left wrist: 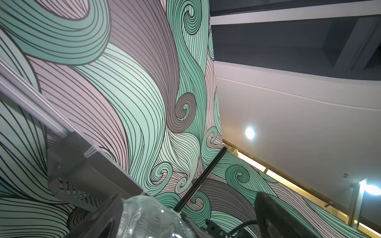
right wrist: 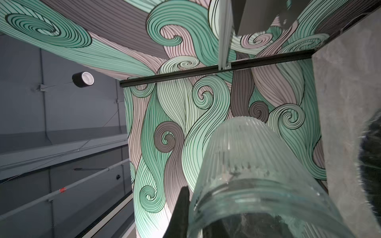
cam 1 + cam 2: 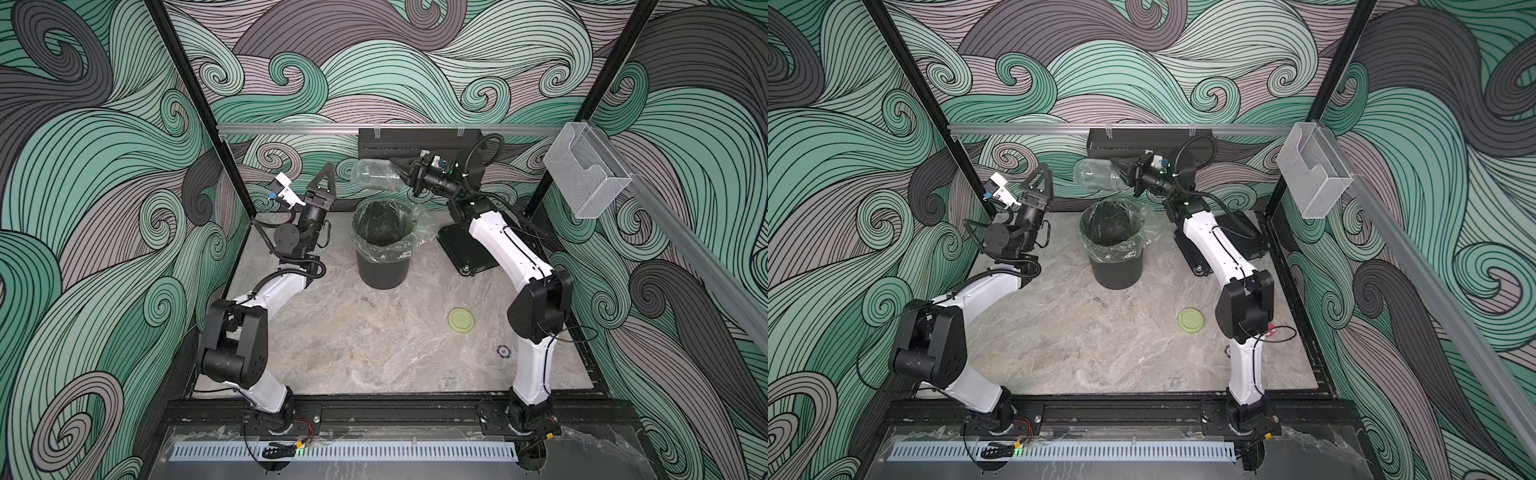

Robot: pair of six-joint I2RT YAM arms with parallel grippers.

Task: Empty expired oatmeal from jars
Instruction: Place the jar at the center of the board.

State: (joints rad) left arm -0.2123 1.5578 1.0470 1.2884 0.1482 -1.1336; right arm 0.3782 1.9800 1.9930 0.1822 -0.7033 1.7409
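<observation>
The jar [image 3: 374,174] [image 3: 1096,174] is clear ribbed glass with no lid, held on its side in the air above the far rim of the black bin [image 3: 384,257] [image 3: 1116,270]. My right gripper [image 3: 401,171] [image 3: 1121,170] [image 2: 195,216] is shut on the jar's [image 2: 247,164] neck. One finger [image 2: 181,210] lies outside the rim. No oatmeal is in view: the glass looks see-through. Left of the bin my left gripper [image 3: 327,172] [image 3: 1042,172] [image 1: 188,197] is raised and open, holding nothing, with the jar [image 1: 148,218] to the right of it. The pale yellow-green lid [image 3: 460,320] [image 3: 1191,320] lies flat on the table.
The bin has a clear plastic liner [image 3: 419,224] spilling over its rim. A black flat plate [image 3: 465,249] lies at the back right beside my right arm. A black box [image 3: 419,141] hangs on the back rail, and a clear holder [image 3: 586,174] on the right rail. A small round token [image 3: 503,351] lies near the right arm's base.
</observation>
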